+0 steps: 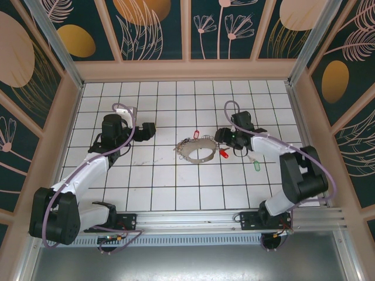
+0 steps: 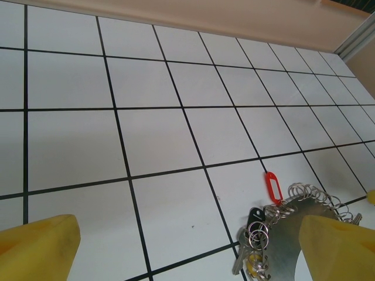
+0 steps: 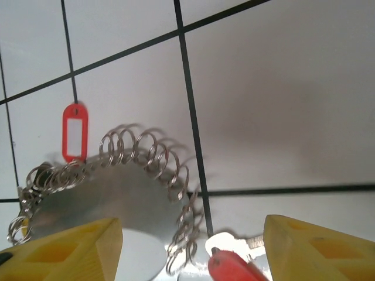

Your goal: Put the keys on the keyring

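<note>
Presently the right gripper [image 3: 193, 252] is released: its yellow jaws stand apart and nothing is clamped. A small silver key with a red plastic head [image 3: 231, 266] lies on the tiles between them and, as far as can be told, is touched by neither. Just beside that key stands the keyring [image 3: 117, 199], a thin grey flexible band bent into a loop. Its edge is threaded with a row of small wire split rings [image 3: 153, 153]. A red plastic tag [image 3: 75, 130] lies at the far side of the keyring.

The key is judged light, stiff and flat, and likely to skid on the smooth tiles. The plastic head is recommended as the hold, so that the metal end is left free. The keyring is judged light and springy. It may slide or flex when pushed and should be steadied at a bare part of the band.

The left gripper [image 2: 187, 257] is likewise released, jaws spread wide and empty, near the left of the keyring. A black-headed key [image 2: 255, 215] is bunched with others at that side. A green-tagged key [image 1: 256, 165] lies on the white tiled table [image 1: 158, 175] to the right of the keyring, apart from it. The crowded split rings are considered the main obstruction.
</note>
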